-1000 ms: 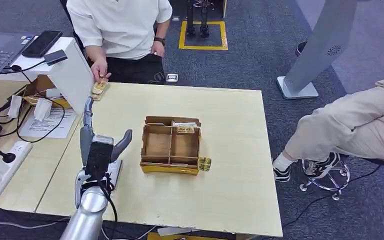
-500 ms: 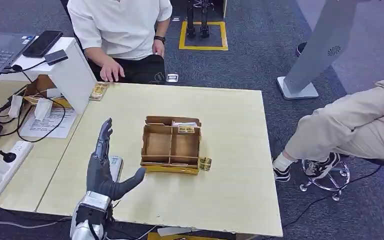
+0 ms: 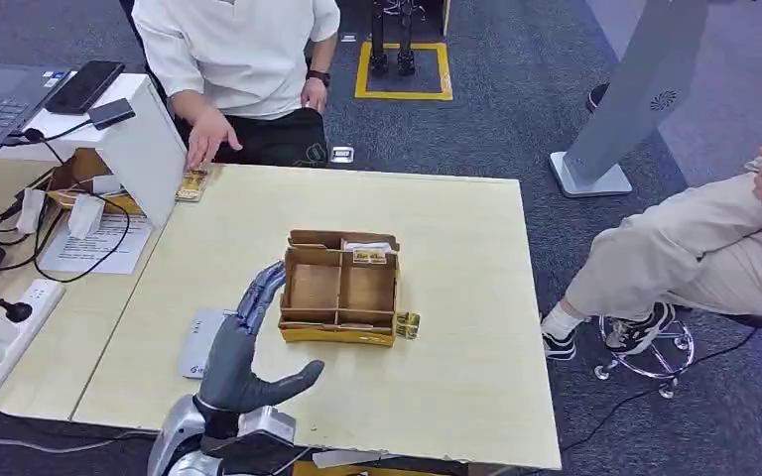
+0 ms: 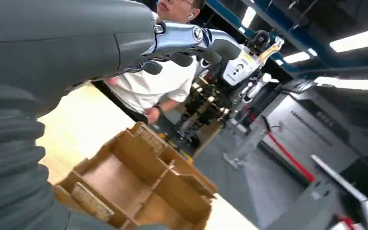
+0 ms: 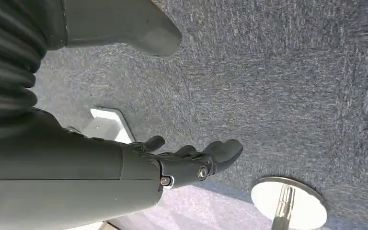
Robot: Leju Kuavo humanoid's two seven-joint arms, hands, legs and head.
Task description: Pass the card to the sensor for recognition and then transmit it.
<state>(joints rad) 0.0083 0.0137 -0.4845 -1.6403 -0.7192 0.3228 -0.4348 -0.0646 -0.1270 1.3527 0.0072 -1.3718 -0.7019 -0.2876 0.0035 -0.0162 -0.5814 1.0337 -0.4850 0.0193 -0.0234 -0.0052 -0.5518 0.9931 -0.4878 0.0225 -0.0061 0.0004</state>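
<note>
Reaching over the pale wooden table (image 3: 456,297), our left hand (image 3: 248,347) is empty, fingers spread wide beside the brown cardboard divided box (image 3: 339,288). The small printed cards (image 3: 368,254) stand in its far compartment. We judge them light, stiff, thin and slick, best pinched by the upper edge. The flat white sensor pad (image 3: 199,342) lies just beside the hand. Our right hand (image 5: 191,160) hangs empty, fingers loosely apart.

Dark grey carpet (image 3: 516,119) all around the light wood table (image 3: 456,377), plus a stool (image 3: 645,347) (metal base) off right.
</note>
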